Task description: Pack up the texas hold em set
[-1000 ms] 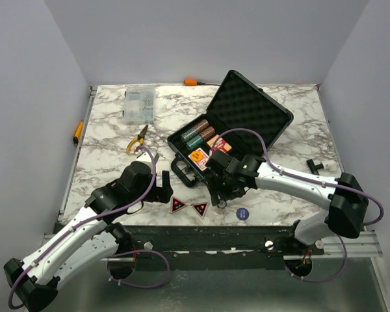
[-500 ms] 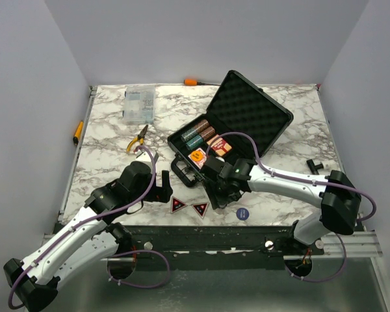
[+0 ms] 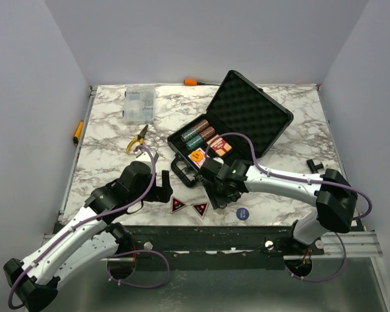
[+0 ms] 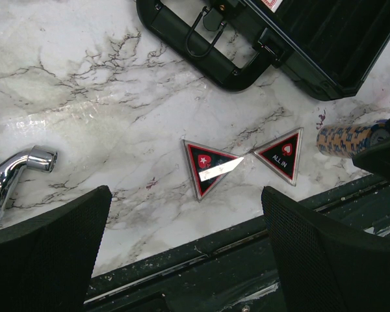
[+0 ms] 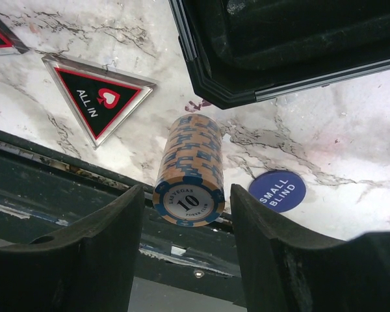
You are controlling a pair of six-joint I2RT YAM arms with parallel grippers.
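The black briefcase (image 3: 247,117) lies open, with chip stacks (image 3: 199,133) and an orange card deck (image 3: 197,156) in its base. On the marble near the front edge lie two red-black triangles (image 4: 211,170) (image 4: 283,155) and a blue "small blind" button (image 5: 277,190). An orange-and-blue chip stack (image 5: 190,172) stands upright by the case's corner. My right gripper (image 5: 185,195) is open and straddles it, with a narrow gap on each side. My left gripper (image 4: 185,253) hangs wide open and empty over the marble, just short of the triangles.
A clear organiser box (image 3: 138,104), yellow-handled pliers (image 3: 138,138) and an orange-handled screwdriver (image 3: 192,82) lie at the back left. A small black part (image 3: 314,166) sits at the right. The dark metal rail (image 3: 201,231) runs along the front edge, close to both grippers.
My right gripper has shifted a little down over the upright chip stack and its jaws have narrowed around it. The left arm has not moved.
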